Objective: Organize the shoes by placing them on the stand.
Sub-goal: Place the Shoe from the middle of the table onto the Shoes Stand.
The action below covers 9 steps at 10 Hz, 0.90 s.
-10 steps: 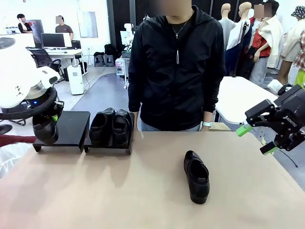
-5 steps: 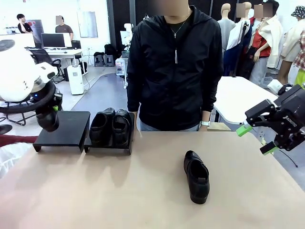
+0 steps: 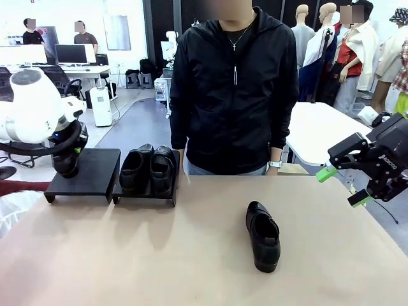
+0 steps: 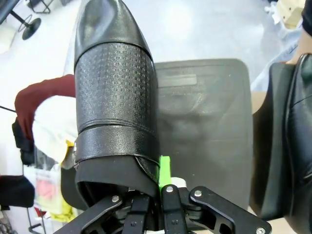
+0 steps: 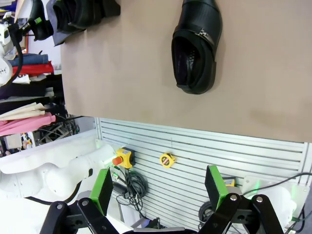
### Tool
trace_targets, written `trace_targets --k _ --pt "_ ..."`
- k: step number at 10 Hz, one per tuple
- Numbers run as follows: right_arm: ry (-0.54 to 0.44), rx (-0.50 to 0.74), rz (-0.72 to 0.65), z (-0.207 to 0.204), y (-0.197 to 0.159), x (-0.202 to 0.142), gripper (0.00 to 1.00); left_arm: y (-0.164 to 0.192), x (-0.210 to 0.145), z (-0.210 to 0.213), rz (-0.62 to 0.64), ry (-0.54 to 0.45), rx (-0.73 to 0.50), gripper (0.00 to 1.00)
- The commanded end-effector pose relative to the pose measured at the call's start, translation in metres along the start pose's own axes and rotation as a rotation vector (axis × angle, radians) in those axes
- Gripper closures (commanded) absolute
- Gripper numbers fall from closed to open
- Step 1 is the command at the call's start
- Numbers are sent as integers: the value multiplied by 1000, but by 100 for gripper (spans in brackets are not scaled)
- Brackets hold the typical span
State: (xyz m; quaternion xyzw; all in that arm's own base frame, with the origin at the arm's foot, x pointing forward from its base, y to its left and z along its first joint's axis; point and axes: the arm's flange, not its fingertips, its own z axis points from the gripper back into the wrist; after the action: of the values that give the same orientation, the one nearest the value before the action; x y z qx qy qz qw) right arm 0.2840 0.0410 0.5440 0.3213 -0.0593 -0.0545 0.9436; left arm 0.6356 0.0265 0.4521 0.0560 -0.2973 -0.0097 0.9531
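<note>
Left gripper [image 4: 157, 184]: clamped on the heel collar of a glossy black leather dress shoe [image 4: 114, 92], toe forward for a flat set-down.
Stand [image 3: 89, 175]: low matte black riser; left section bare by the held shoe, right section filled by a pair [image 3: 148, 169].
Right gripper [image 3: 341, 187]: spread wide, empty, near the right edge of the table [image 3: 159, 268].
Fourth shoe [image 3: 263, 236]: mid-table, open room all round.

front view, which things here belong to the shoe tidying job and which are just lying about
job: shoe gripped in left claw; pair of shoes on the stand; lone shoe on the table
lying about: white side table; red cloth; desk with monitor
</note>
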Motion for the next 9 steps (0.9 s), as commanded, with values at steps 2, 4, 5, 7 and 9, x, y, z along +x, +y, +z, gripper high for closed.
trace_targets --k 2,4,5,7,9 --pt "4 24 18 2 0 2 0 -8 -9 -11 -8 32 69 100" --pt "4 24 18 2 0 2 0 -8 -12 -13 -2 44 39 100" --pt "4 24 18 2 0 2 0 -8 -12 -12 -5 39 57 100" --pt "4 24 18 2 0 2 0 -8 -13 -11 -1 36 67 76" --pt "4 24 18 2 0 2 0 -5 -12 1 -14 15 52 0"
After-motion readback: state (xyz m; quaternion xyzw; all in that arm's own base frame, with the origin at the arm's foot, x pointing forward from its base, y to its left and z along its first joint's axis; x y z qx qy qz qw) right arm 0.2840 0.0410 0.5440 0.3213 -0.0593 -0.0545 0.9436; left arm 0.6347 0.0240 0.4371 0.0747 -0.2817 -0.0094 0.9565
